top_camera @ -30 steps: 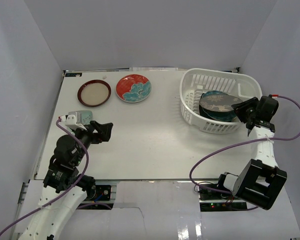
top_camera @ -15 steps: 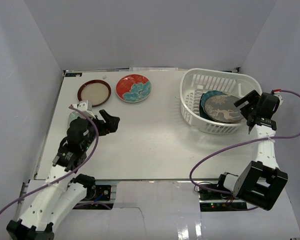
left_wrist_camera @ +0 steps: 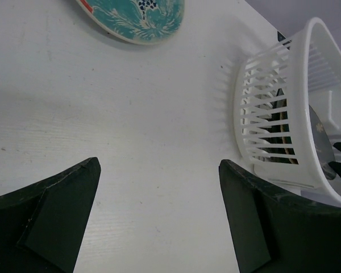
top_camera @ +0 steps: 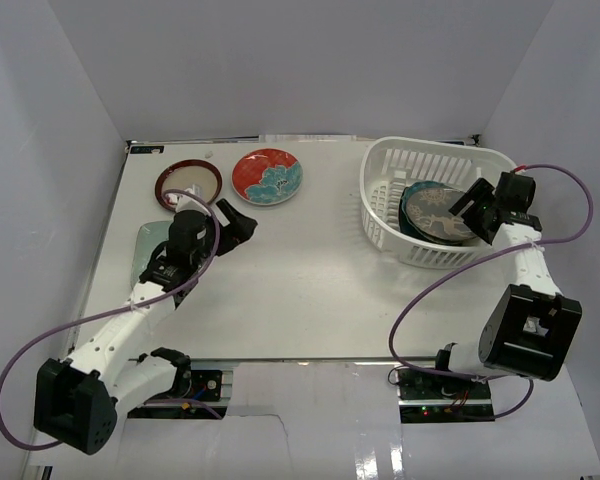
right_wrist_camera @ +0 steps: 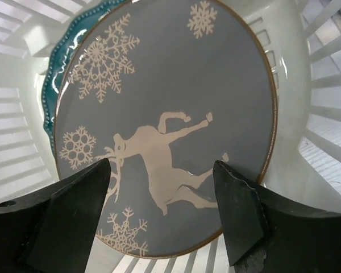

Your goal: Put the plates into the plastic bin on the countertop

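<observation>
Reaching out from the near-left of the countertop (top_camera: 310,280) over the last second, the left gripper (top_camera: 238,224) hung with jaws wide and empty past the pale-green rectangular plate (top_camera: 144,250) at the left edge. At the right edge, the right gripper (top_camera: 477,207) gaped empty over the plastic bin (top_camera: 420,150), where the grey deer-print plate (right_wrist_camera: 170,114) lay on the teal scalloped plate (right_wrist_camera: 55,74). Judging by this, the approach to the red-teal floral plate (top_camera: 267,176) beside the dark-rimmed cream plate (top_camera: 173,180) at the far edge was in hand; next the left jaws needed to straddle its rim.

Grey wall panels (top_camera: 300,60) boxed in the top and sides; down at lower right sat a circuit board (top_camera: 432,386).
</observation>
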